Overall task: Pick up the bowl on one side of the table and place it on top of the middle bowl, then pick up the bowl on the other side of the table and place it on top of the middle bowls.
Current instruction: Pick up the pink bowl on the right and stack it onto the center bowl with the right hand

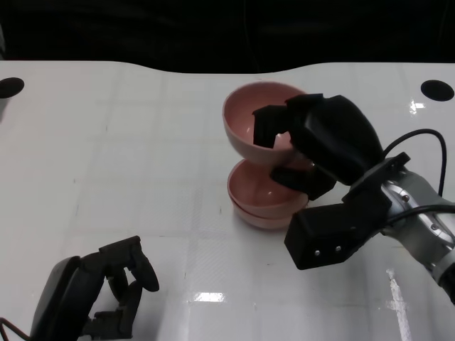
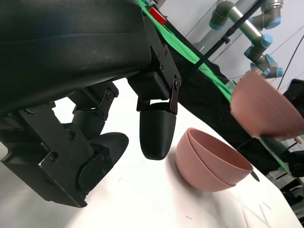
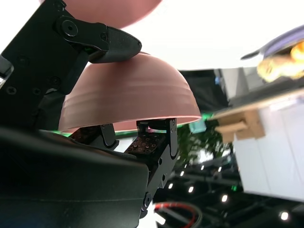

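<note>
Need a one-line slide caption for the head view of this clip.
Right hand holds a pink bowl tilted above two stacked pink bowls; left hand hovers empty over the white table.

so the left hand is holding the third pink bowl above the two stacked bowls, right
Not quite: the right hand is the one gripping the third pink bowl above the two stacked bowls, as the head view shows. The left hand sits low near the table edge holding nothing.
</note>
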